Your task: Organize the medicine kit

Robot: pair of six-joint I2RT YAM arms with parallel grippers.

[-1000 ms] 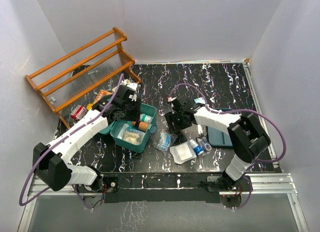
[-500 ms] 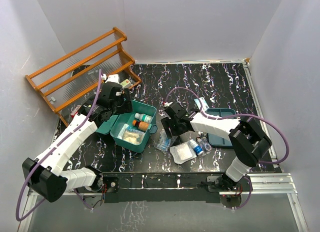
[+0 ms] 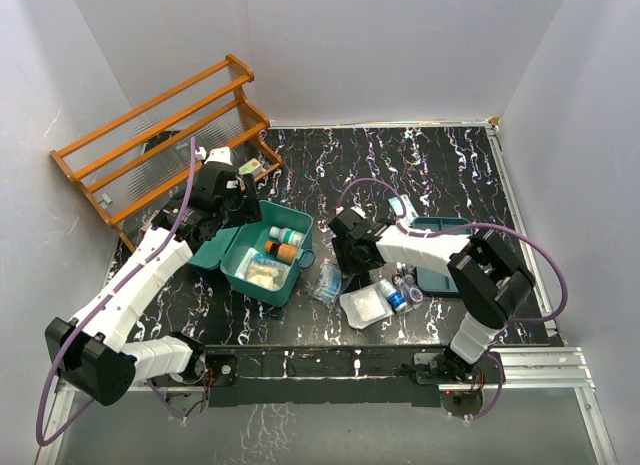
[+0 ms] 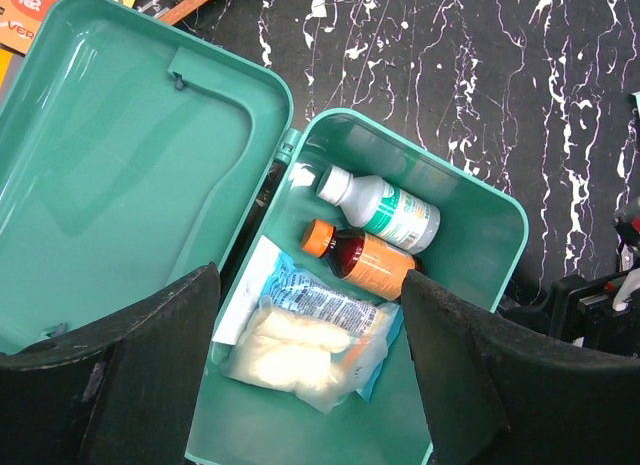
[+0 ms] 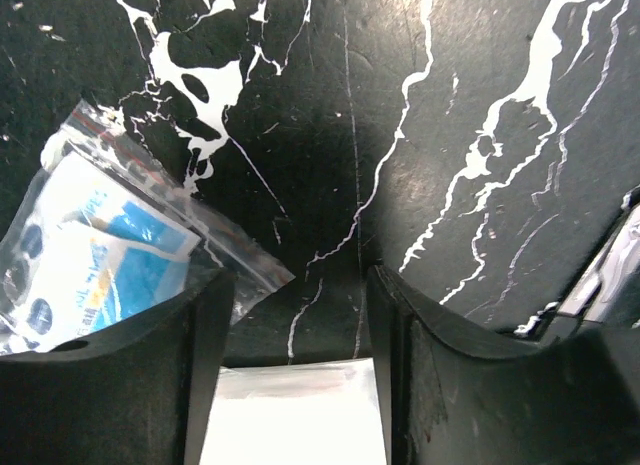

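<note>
**Change since the earlier frame.** The left gripper (image 4: 305, 280) has withdrawn from directly over the open box and now stands higher, toward the rear left. The right gripper (image 5: 300, 277) has shifted slightly left and nearer, toward the loose packets.

**Near zone.**
- A flat white packet (image 5: 300, 410) lies on the black marbled table (image 5: 450, 105), close to the front edge.
- Small bottles (image 3: 392, 293) lie just beside the packet on its right.
- A clear zip bag (image 5: 90, 245) with blue-printed contents lies just beside the packet on its left.

**Right gripper.** It hangs low over the table between the zip bag and the white packet. Its jaws stand partly apart and nothing is clamped between them. In the right wrist view, the left finger overlaps the corner of the zip bag.

**Middle zone.**
- The medicine kit (image 4: 470, 245) sits left of centre, with its lid (image 4: 120, 155) swung fully open to the left.
- The base holds a white bottle with a teal label (image 4: 385, 207), with an amber bottle with an orange cap (image 4: 365, 260) touching it.
- Below these are a blue-printed sachet (image 4: 320, 300) and a bag of white rolls (image 4: 295, 350).
- A shallow teal tray (image 3: 440, 275) lies to the right, partly under the right arm.

**Left gripper.** It hovers above the kit with its jaws wide and empty.

**Far zone.** A wooden rack (image 3: 160, 135) stands at the rear left corner.
</note>
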